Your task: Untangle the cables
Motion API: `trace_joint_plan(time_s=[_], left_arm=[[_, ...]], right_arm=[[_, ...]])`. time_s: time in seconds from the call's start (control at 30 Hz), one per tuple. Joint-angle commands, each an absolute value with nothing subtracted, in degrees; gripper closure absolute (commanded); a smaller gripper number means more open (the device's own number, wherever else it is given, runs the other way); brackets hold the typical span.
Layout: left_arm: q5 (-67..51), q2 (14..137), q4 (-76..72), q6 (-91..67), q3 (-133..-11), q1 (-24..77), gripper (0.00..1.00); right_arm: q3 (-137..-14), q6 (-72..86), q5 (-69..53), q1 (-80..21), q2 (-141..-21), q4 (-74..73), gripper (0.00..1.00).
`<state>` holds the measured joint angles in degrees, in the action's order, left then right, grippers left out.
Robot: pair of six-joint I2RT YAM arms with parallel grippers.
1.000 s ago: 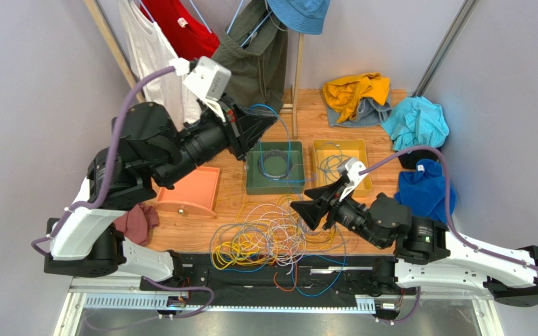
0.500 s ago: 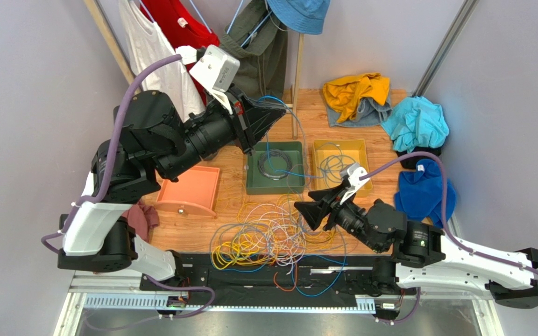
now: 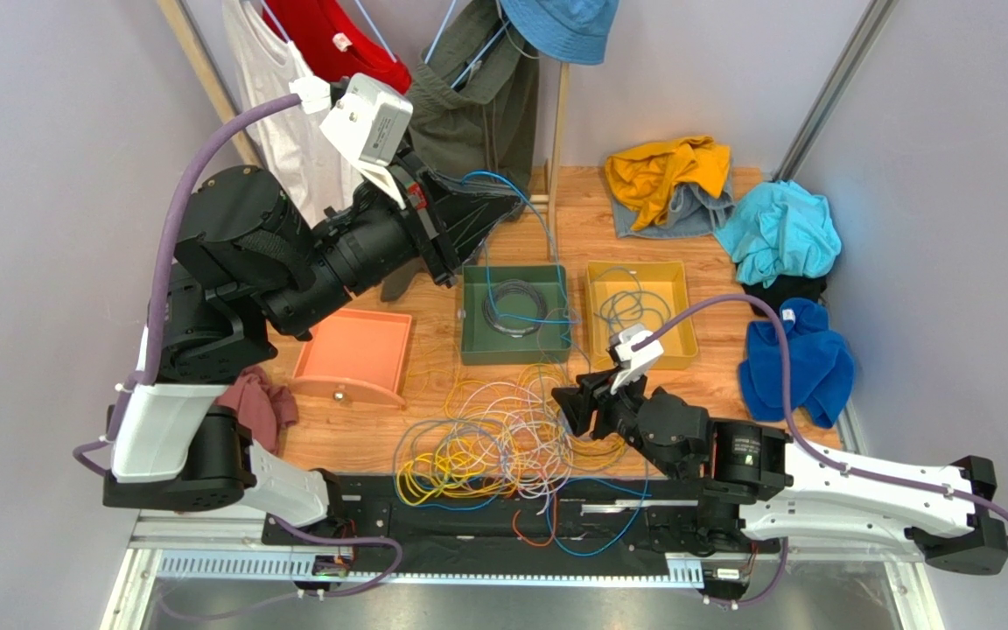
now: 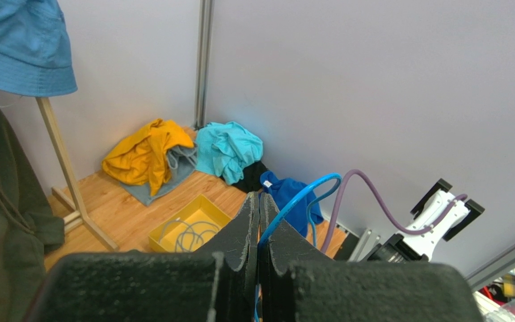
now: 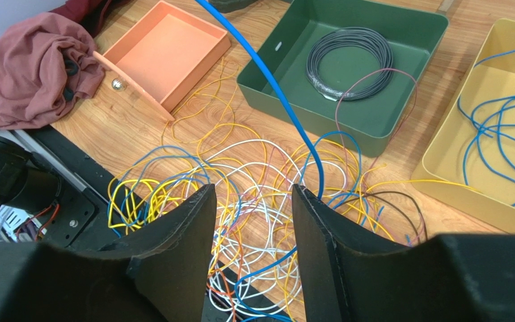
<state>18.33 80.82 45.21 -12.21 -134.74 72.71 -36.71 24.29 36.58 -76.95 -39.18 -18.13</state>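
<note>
Your right gripper has dropped toward the tangle of thin coloured cables, jaws narrowing yet empty; your left gripper stays clamped on the thin blue cable.

Wooden table: cables, trays, clothes

Room: plain pale lilac-grey walls on left, back and right. Light even and diffuse. Silver aluminium post stands in the far right corner. Light-brown wood-grain tabletop spans wall to wall. Bare wooden clothes rack at the tabletop's far edge, left of centre. Hung on it: blue bucket hat, olive-green trousers, red shirt, white top. Far right corner of tabletop: crumpled yellow garment, teal garment just beside it. Royal-blue cloth at right edge, maroon cloth at left edge.
</note>
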Motion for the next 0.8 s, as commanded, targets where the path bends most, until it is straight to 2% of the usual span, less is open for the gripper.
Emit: trace_joint_plan(time_s=[0.0,0.13,0.33,0.53,0.77], left_arm=[[19.5,80.24,45.35,-9.85,-135.97,72.77,1.0],[23.98,81.3,47.63,-7.83,-136.05,72.77,1.0],[26.72,82.44,48.52,-6.68,-135.79,72.77,1.0],[25.4,82.27,47.29,-6.77,-135.97,72.77,1.0],[23.47,81.91,46.85,-7.21,-136.67,72.77,1.0]], right_arm=[[-37.44,25.75,35.43,-76.9,-35.87,-15.12,0.48],[-40.51,26.28,31.47,-76.9,-32.61,-16.95,0.42],[-43.33,26.37,33.3,-76.9,-29.53,-23.28,0.39],[-39.38,26.89,36.03,-76.9,-28.65,-23.91,0.36],[-34.02,28.3,34.54,-76.9,-33.21,-17.76,0.35]])
